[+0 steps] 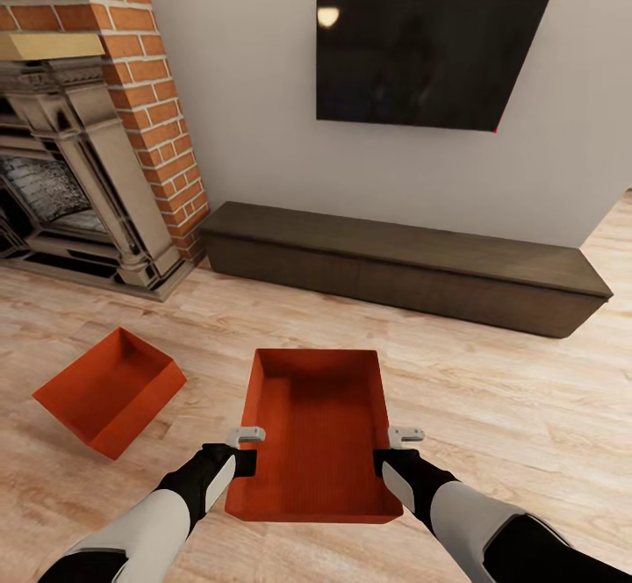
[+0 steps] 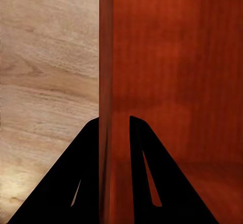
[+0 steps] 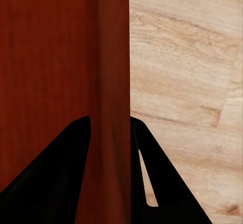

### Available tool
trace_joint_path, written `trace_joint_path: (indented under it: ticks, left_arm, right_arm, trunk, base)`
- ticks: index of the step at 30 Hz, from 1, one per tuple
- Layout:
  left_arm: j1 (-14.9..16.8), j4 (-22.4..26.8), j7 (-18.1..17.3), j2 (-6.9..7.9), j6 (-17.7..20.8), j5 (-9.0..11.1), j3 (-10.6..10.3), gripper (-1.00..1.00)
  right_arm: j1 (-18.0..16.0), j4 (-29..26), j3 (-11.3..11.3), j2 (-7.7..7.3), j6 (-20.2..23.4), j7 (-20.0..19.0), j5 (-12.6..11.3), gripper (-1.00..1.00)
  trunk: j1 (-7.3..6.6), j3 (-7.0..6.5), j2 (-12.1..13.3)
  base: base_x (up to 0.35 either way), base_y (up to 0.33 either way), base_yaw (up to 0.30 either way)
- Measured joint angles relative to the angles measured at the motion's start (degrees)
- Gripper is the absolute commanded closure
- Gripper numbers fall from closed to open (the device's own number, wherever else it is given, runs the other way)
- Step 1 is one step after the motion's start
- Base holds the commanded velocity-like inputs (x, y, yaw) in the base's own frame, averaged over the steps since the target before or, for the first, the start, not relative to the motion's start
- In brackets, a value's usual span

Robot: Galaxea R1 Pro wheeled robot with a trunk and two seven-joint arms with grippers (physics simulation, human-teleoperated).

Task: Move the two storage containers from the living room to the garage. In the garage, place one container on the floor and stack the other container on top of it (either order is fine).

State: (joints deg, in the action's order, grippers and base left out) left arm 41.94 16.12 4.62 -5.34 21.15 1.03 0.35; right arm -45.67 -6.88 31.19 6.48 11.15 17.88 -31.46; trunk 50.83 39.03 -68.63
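Right now we hold one storage container [image 1: 318, 434] between both arms, low and centred in the head view, its open top facing up and its long axis running toward twelve o'clock. Our left gripper [image 1: 246, 460] clamps the container's nine o'clock wall near the close end; in the left wrist view that thin wall [image 2: 105, 82] runs straight between the two dark fingers [image 2: 147, 173], one inside the bin and one outside, pressed tight against it. Our right gripper [image 1: 391, 458] does the same on the three o'clock wall, and the right wrist view shows the wall [image 3: 112, 82] pinched between its fingers [image 3: 66, 178]. The second storage container [image 1: 110, 390] sits at ten o'clock, tilted, on the light wood-plank floor [image 1: 491, 390], well apart from the held one. Beyond, at twelve o'clock, a long dark low cabinet [image 1: 412, 267] stands against the cream wall under a wall TV [image 1: 426, 52]. A brick fireplace [image 1: 88, 144] stands at ten to eleven o'clock.
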Motion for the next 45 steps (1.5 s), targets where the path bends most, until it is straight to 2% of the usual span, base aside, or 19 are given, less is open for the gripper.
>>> trace_joint_path:
  ticks: [45]
  left_arm:
    - [0.0,0.08,0.02,0.06,0.0,0.12,-0.18,1.0]
  right_arm:
    - [0.01,-0.07,0.45,0.1,-0.07,0.42,-0.56,1.0]
  trunk:
    - [-9.89,-8.08,18.06]
  base:
    - [0.0,0.0,0.0]
